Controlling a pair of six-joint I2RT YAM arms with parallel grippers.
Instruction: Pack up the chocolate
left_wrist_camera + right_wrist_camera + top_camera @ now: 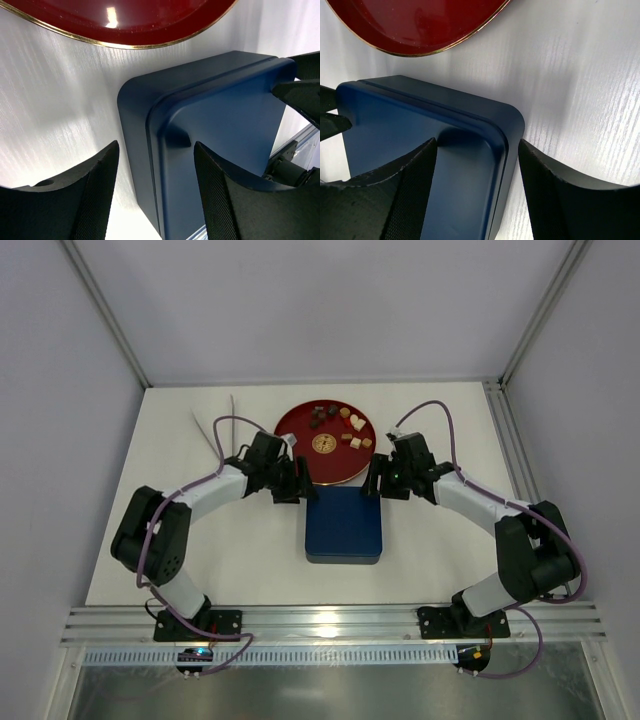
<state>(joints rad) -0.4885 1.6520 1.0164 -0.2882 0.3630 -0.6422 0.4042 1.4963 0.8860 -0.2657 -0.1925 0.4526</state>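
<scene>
The chocolate (340, 425), several small dark brown, tan and cream pieces, lies on a round red plate (300, 430) at the back of the table. In front of the plate sits a navy blue square box with its lid (343, 524) on. My left gripper (290, 488) is open over the lid's far left corner (150, 107); one finger is above the lid top and the other is outside the side wall, with gaps on both sides. My right gripper (378, 483) is open in the same way over the far right corner (512, 117). Neither holds anything.
Two thin white sticks (215, 430) lie at the back left. The red plate's gold rim (125, 46) (420, 52) runs just beyond the box. An aluminium rail (330, 620) lines the near table edge, and grey walls enclose the sides.
</scene>
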